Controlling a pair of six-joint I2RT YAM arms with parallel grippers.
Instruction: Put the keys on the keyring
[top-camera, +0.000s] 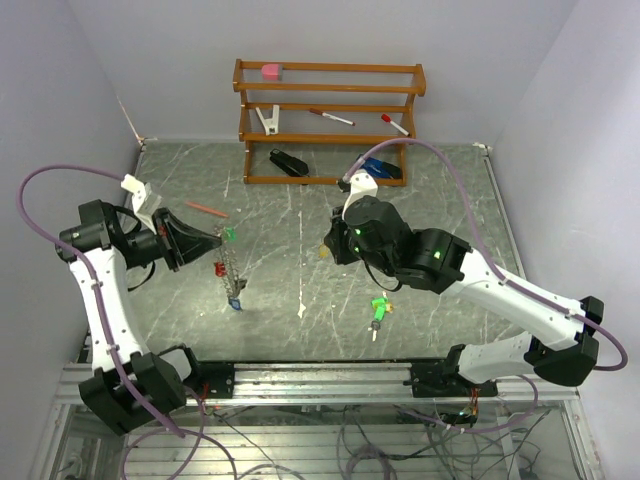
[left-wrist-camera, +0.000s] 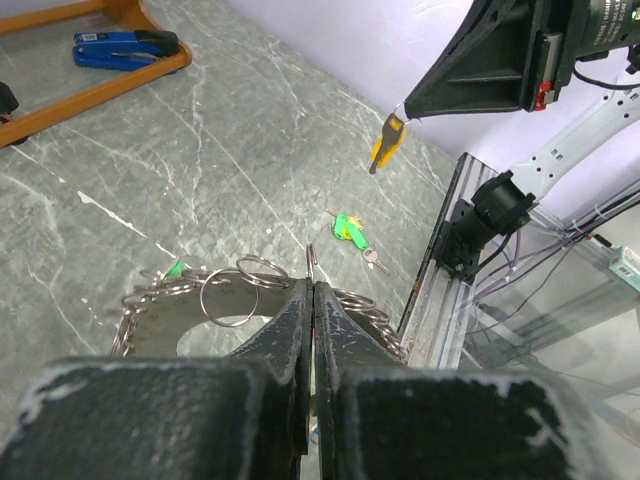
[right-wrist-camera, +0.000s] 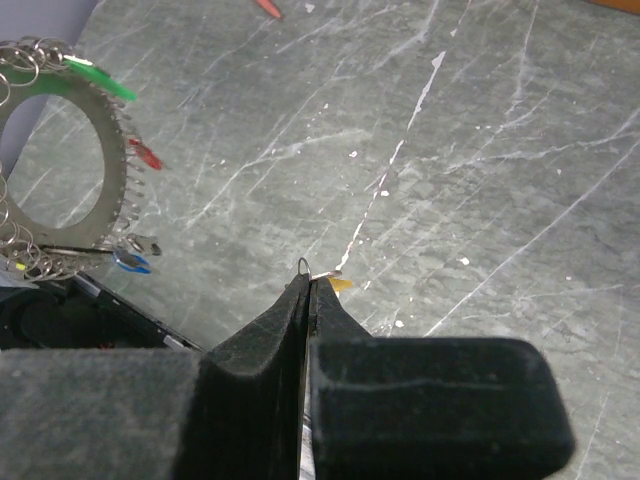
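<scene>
Left gripper (top-camera: 216, 239) status: jaws pressed together on the rim of the keyring (top-camera: 231, 268). My left wrist view shows both fingers (left-wrist-camera: 290, 340) closed tight over the ring's edge, with the small split rings (left-wrist-camera: 228, 296) fanned out just past the tips. The keyring is the pale flat ring with a big centre hole. It stands on edge in my grip, so from the top it reads as a thin line. Its lower edge is well clear of the table (top-camera: 300, 200).

Right gripper (top-camera: 330, 248), off to the keyring's right and well apart from it, also has its jaws together. They pinch a small wire loop (right-wrist-camera: 303, 265) carrying the yellow key (top-camera: 322, 253). In the left wrist view that key (left-wrist-camera: 385, 142) hangs below the right fingertips, clear of the table.

The green key (top-camera: 379, 306) lies flat on the table, farther right of the keyring than the yellow key and nearer the arm bases — nothing is touching it.

On the keyring itself, my right wrist view (right-wrist-camera: 110, 175) shows a green tag (right-wrist-camera: 100, 80), a red tag (right-wrist-camera: 145, 155) and a blue tag (right-wrist-camera: 131, 263) around the rim.
</scene>
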